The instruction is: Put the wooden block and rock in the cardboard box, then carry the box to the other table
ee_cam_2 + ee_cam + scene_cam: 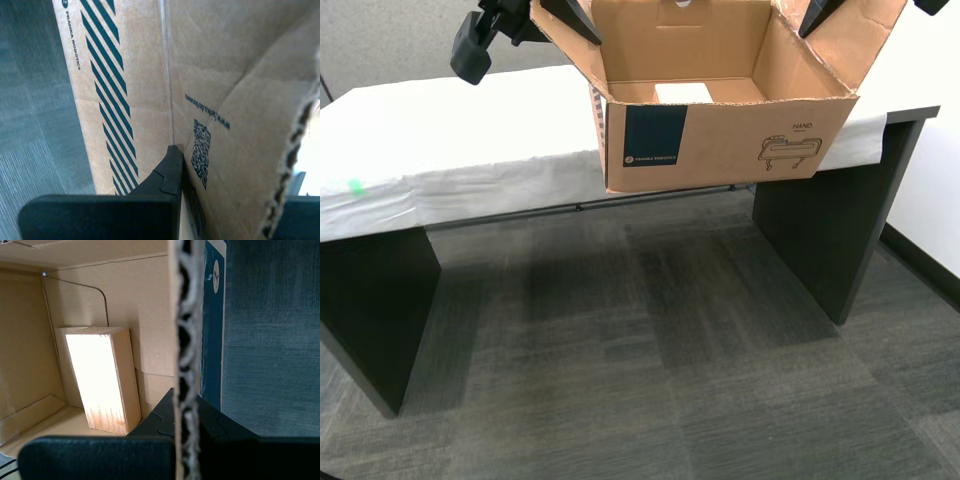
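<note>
Both grippers (clamped) on cardboard box [720,140] flaps

Cardboard box [145,305] wall seen edge-on, corrugated edge running down the middle. My first hand [187,415] clamped on that wall, one dark finger each side. Inside box: wooden block [102,382], pale, grain visible on end face, lying on box floor near the far wall and close to a corner. No rock visible in the part of the interior shown. Outside face of wall: dark navy label [212,340] with small round logo. Beyond: grey carpet floor [272,340].
</note>
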Controlling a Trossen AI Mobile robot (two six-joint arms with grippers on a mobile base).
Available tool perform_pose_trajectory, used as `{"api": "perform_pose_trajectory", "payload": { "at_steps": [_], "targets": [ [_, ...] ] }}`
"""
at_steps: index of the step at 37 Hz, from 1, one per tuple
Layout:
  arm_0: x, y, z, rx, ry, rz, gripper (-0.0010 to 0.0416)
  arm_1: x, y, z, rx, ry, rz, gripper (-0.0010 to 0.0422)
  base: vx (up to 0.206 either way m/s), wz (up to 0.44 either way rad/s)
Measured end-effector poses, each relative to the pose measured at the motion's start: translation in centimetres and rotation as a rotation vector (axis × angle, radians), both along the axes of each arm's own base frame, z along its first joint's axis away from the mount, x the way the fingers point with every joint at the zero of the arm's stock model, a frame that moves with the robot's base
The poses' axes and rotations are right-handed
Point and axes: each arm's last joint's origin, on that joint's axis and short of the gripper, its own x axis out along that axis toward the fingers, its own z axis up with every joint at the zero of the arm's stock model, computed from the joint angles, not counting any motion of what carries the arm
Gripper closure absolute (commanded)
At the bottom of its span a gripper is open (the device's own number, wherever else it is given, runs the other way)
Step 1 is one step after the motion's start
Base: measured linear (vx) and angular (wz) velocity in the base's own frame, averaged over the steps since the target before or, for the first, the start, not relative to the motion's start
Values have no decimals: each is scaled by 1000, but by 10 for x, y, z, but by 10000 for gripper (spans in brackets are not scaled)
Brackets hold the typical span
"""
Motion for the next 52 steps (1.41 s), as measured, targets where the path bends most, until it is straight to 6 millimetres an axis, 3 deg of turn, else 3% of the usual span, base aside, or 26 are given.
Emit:
{"api": "perform_pose_trajectory", "payload": {
  "at_steps": [19,37,52],
  "targets": [
    [3,2,2,15,-24,-18,406,2,-1,3,-8,-65,-24,413,143,15],
    [-4,4,-1,-3,39,-5,406,-3,2,7,-13,-67,-29,413,151,188],
    [-9,19,-1,10,50,33,406,-46,31,-10,-46,-19,-22,413,165,228]
  ]
}}
